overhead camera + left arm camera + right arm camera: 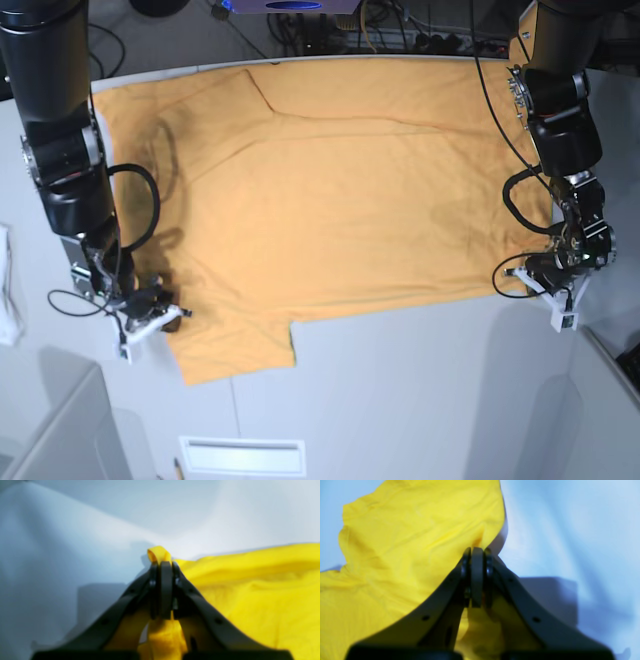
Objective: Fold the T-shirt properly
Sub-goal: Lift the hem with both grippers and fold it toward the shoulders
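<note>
The apricot T-shirt [330, 200] is spread flat across the white worktop [420, 400], one short sleeve reaching toward the near edge. At the shirt's edge on the base view's right, the left gripper [162, 563] is seen with its fingers [165, 590] clamped on a small fold of the fabric. At the opposite edge, beside the sleeve, the right gripper [477, 551] is pinched onto the cloth likewise, its fingers [477, 577] pressed together.
</note>
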